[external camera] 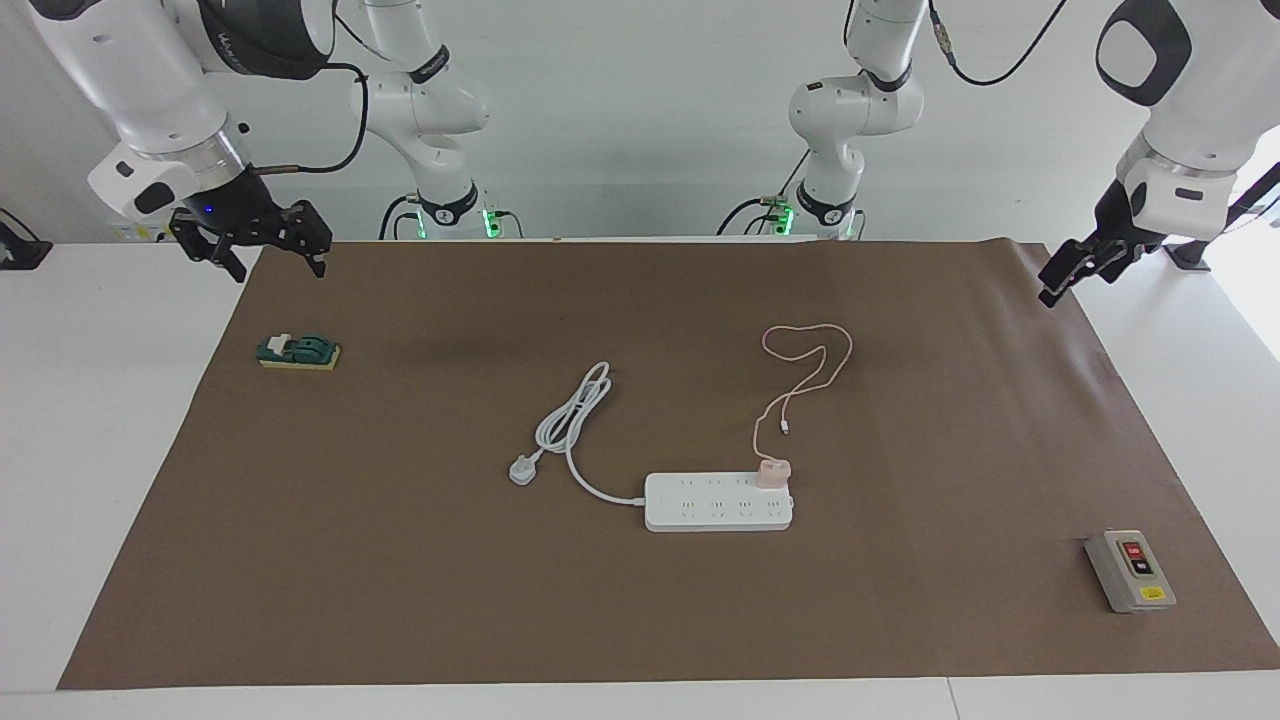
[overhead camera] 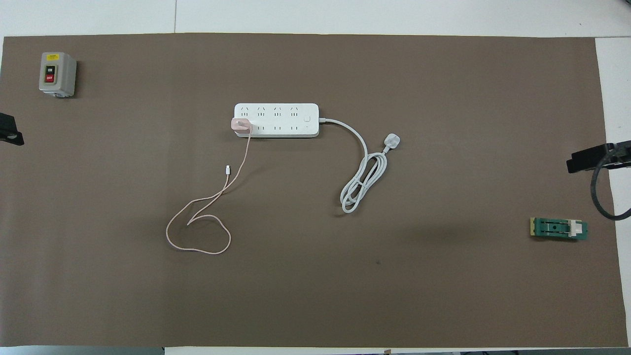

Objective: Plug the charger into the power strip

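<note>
The pale pink charger point(external camera: 772, 472) stands plugged into the end socket of the white power strip point(external camera: 718, 502), in the row nearer the robots. It also shows in the overhead view point(overhead camera: 241, 124) on the strip point(overhead camera: 276, 120). Its thin pink cable point(external camera: 808, 360) loops on the mat toward the robots. My left gripper point(external camera: 1068, 282) is open and empty, raised over the mat's edge at the left arm's end. My right gripper point(external camera: 275, 262) is open and empty, waiting over the mat's edge at the right arm's end.
A grey box with red and black buttons point(external camera: 1130, 570) sits far from the robots at the left arm's end. A green switch block point(external camera: 298, 351) lies under the right gripper's side. The strip's thick white cord and round plug point(external camera: 523, 468) lie coiled beside the strip.
</note>
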`<state>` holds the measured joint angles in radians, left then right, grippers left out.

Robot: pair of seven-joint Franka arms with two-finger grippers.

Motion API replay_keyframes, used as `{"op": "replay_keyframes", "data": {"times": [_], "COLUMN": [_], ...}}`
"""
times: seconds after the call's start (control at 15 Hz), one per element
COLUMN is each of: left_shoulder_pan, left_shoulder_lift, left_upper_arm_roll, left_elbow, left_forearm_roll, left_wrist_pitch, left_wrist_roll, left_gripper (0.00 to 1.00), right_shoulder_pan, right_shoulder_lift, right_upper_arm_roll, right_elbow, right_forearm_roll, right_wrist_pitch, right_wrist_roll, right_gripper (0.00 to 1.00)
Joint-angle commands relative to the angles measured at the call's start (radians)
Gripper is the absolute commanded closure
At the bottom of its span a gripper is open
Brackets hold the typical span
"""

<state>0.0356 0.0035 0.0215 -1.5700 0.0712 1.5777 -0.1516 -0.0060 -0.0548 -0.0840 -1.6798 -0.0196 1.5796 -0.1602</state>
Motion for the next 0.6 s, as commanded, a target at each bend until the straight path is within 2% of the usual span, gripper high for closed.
{"op": "replay_keyframes", "data": {"times": [0.0, 0.4, 0.53], "left_shoulder_pan": [-0.011, -0.077, -0.080], "left_shoulder_lift": [-0.053, -0.071, -0.085], "left_upper_arm_roll": [-0.015, -0.040, -0.038], "left_elbow": [-0.050, -0.053, -0.089], "left_forearm_roll": [-0.014, -0.054, -0.056], "left_wrist_pitch": [-0.025, -0.028, -0.012], "left_wrist_roll": [0.060, 0.053, 0.069], "left_gripper": [0.00, 0.00, 0.00], "right_shoulder_pan": [-0.012, -0.017, -0.017], "right_shoulder_lift": [-0.017, -0.017, -0.017], "right_upper_arm_roll": [0.009, 0.009, 0.009], "right_elbow": [-0.012, -0.012, -0.012], "right_forearm_roll": [0.015, 0.015, 0.015], "right_wrist_pitch": [-0.009, -0.009, -0.009], "right_wrist_roll": [0.013, 0.013, 0.013], "right_gripper": [0.00, 0.00, 0.00]}}
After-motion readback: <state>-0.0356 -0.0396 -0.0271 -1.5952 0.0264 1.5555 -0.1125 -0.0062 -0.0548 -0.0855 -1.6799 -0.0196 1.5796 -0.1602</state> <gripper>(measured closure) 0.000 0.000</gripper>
